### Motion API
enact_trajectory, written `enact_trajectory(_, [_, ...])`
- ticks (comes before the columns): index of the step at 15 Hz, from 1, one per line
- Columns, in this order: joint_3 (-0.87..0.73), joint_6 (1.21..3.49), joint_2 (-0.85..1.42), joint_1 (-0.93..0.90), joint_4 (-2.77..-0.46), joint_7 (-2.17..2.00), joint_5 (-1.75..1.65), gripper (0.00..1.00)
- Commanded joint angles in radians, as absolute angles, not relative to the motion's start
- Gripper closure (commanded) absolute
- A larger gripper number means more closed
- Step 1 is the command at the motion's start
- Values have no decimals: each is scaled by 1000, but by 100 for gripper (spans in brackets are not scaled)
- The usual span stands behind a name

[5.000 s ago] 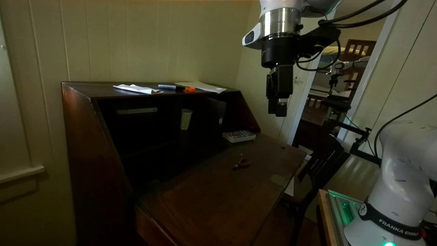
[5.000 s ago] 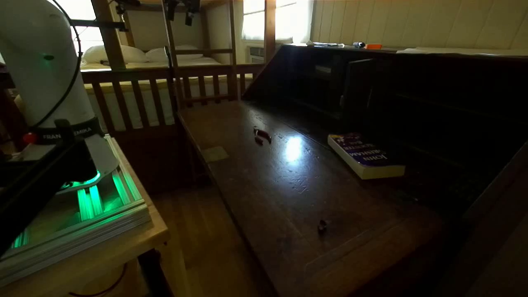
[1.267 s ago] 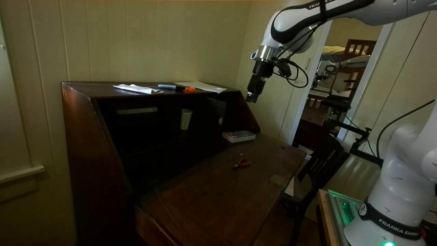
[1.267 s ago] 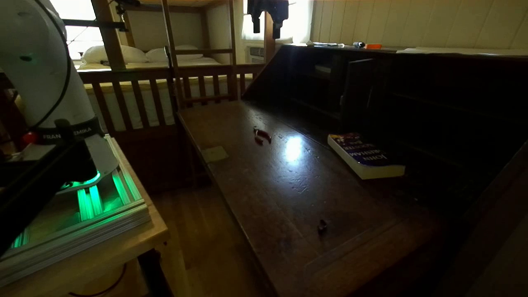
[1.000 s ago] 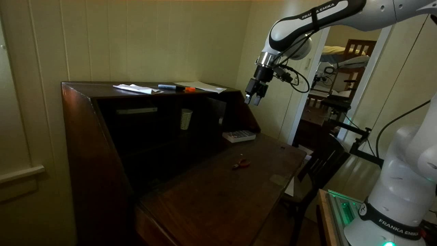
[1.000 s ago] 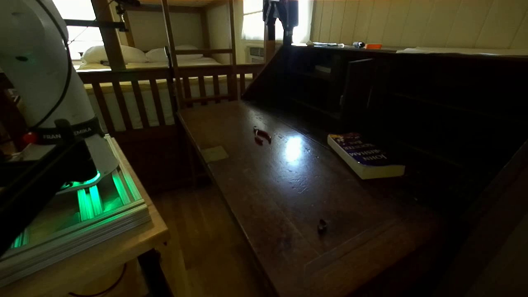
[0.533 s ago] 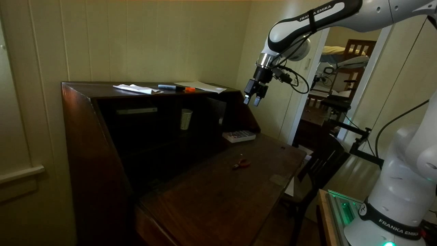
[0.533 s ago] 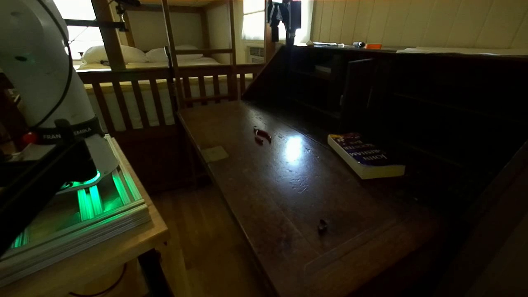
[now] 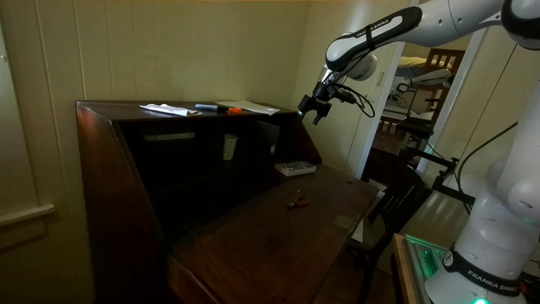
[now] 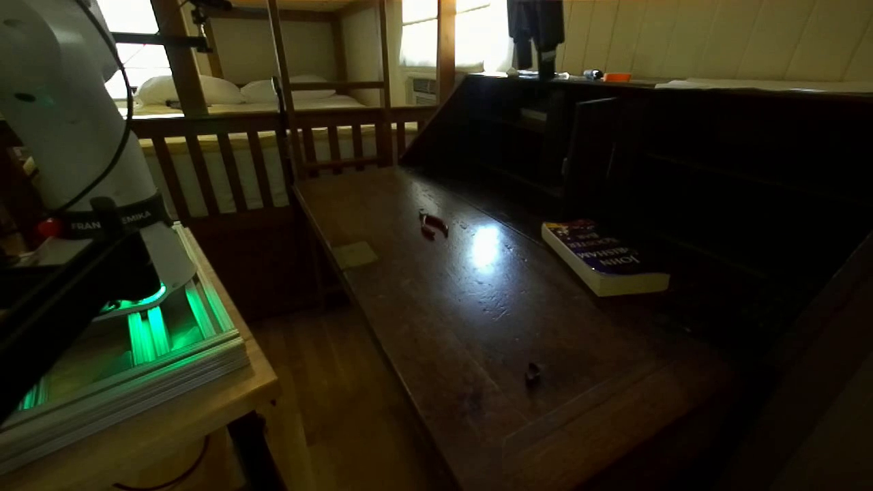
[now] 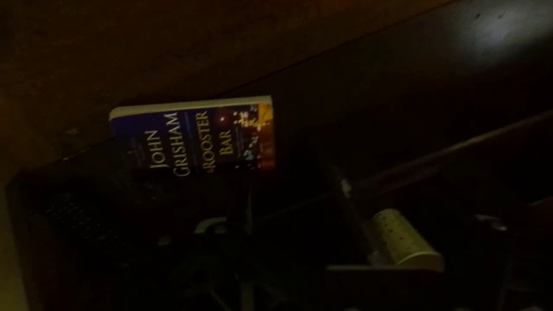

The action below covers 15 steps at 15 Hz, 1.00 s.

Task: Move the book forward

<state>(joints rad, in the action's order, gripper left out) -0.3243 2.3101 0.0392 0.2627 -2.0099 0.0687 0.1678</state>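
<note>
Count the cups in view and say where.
1: a speckled cup stands upright inside the wooden desk, left of the book in an exterior view; the wrist view shows it too. Deep shadow inside the desk could hide others.

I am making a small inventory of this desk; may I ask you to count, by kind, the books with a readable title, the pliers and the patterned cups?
Book with a readable title: 1
Red-handled pliers: 1
Patterned cup: 1
Total: 3

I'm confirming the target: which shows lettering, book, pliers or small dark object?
The book, its cover reading "John Grisham"; the pliers and small dark object show none.
</note>
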Motion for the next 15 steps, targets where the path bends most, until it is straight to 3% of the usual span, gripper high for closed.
enact_trajectory(1, [-342,2327,209,326,-1839,-13,250,0])
enact_trajectory(9, [-340,2394,491,419,-1644,-249,268,0])
enact_trajectory(15, [-360,2357,660,388,-1492,-474,219,0])
